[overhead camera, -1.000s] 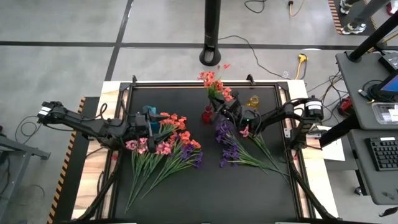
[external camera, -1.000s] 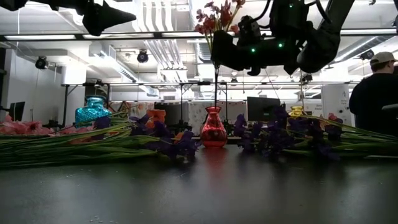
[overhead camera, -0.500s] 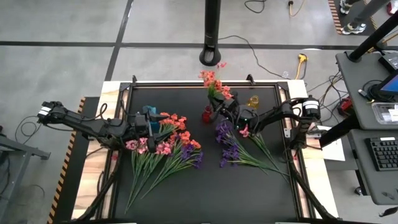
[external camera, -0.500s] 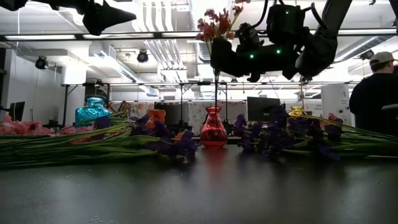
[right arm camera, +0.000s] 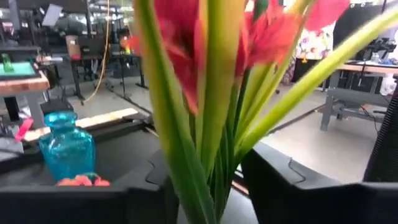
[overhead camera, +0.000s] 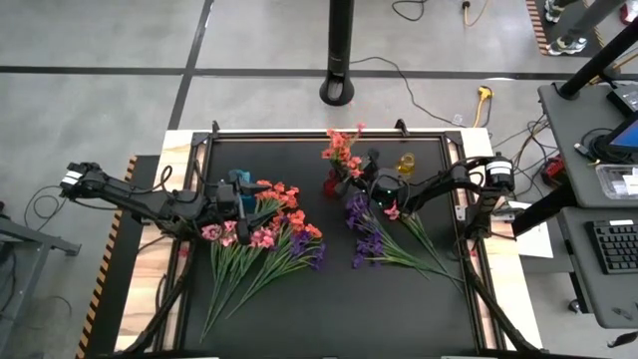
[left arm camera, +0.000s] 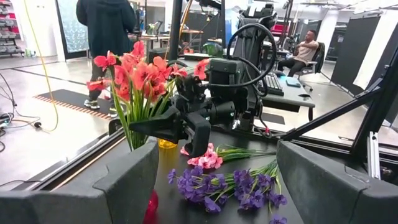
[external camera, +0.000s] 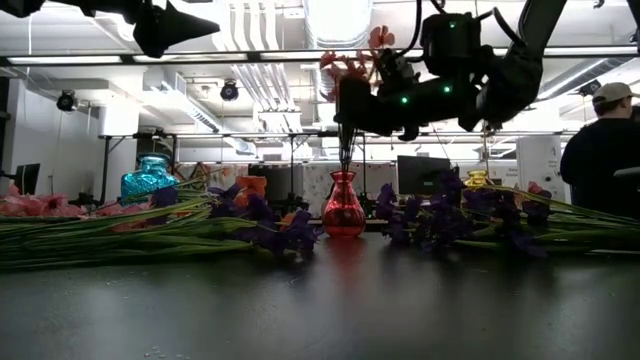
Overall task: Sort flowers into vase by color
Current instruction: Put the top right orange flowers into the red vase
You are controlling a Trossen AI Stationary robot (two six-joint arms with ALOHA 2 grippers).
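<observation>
The right gripper (external camera: 345,105) is loosening around the coral-red sprig (overhead camera: 342,147) above the red vase (external camera: 343,205). The stem could tip out, I'd guess. The left gripper (overhead camera: 261,204) hangs released.

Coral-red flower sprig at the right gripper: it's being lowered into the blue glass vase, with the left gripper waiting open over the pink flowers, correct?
Not the blue one. The low view shows the coral-red flower sprig with its stem reaching down to the red glass vase below the right gripper. The left gripper does wait open over the pink flowers.
</observation>
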